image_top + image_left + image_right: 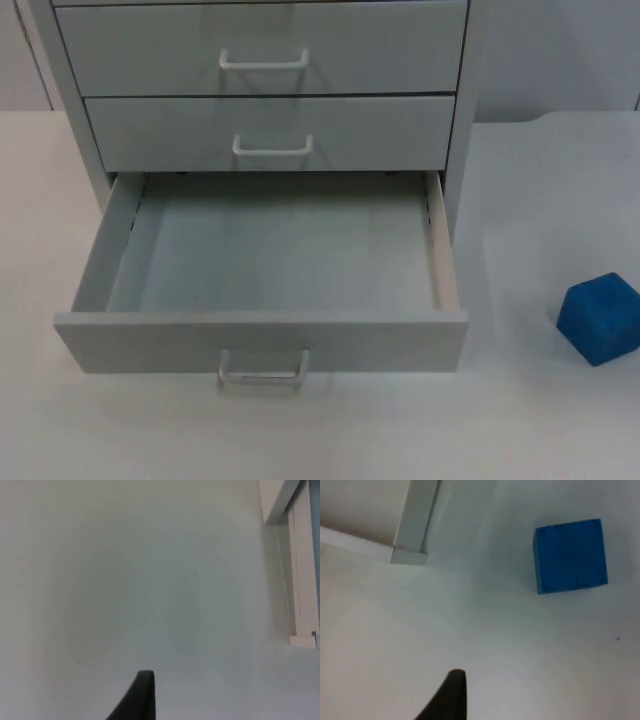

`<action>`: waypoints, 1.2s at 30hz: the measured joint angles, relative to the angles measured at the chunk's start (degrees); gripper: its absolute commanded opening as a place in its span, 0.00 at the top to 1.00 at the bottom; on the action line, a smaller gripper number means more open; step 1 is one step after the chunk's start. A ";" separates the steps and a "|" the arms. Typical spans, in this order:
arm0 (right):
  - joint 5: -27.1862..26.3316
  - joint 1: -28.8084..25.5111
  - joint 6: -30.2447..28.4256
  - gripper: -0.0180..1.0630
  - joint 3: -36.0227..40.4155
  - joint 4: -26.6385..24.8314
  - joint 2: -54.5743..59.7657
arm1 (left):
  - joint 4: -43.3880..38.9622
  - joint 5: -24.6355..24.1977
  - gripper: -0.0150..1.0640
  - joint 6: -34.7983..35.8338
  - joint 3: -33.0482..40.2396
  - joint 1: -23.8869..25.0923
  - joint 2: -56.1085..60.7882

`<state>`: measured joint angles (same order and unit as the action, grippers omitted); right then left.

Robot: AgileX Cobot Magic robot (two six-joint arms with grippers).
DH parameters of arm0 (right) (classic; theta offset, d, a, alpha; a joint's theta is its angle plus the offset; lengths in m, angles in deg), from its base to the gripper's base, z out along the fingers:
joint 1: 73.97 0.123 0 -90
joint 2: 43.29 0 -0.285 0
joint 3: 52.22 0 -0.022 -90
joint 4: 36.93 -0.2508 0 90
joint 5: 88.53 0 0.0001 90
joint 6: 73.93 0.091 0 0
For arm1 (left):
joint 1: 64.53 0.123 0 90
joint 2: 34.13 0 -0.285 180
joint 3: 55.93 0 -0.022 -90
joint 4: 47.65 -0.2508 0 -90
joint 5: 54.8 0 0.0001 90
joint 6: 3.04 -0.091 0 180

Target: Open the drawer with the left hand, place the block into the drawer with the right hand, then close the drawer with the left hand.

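The bottom drawer (262,338) of a grey cabinet stands pulled far out, with nothing inside it. A white handle (262,376) sits on its front. To the right of the drawer, a blue block (600,318) rests on the white table. The right wrist view shows the same block (570,555) lying apart from the drawer's front corner (409,556). My right gripper (451,695) hovers over bare table a short way from the block. My left gripper (142,695) hangs above bare table beside the cabinet, whose drawer edge (303,641) lies off to one side.
Two upper drawers (270,130) of the cabinet are shut, each with a white handle. The cabinet body (462,150) rises behind the open drawer. The white table (520,420) stretches around the drawer front and the block.
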<state>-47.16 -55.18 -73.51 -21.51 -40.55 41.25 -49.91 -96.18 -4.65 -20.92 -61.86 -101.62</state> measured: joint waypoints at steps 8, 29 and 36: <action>-0.45 0.00 0.13 0.01 -8.39 2.70 14.08 | -0.04 0.00 0.01 -0.10 0.00 0.00 0.00; -9.97 0.00 0.03 0.01 -14.26 9.16 35.61 | -0.04 0.21 0.01 -0.10 0.00 0.00 0.00; -10.74 0.00 0.50 0.23 -14.26 9.26 36.87 | -0.04 0.21 0.01 -0.10 0.00 0.00 0.00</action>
<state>-57.90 -55.18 -73.01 -35.77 -31.29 78.12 -49.95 -95.97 -4.74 -20.92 -61.86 -101.62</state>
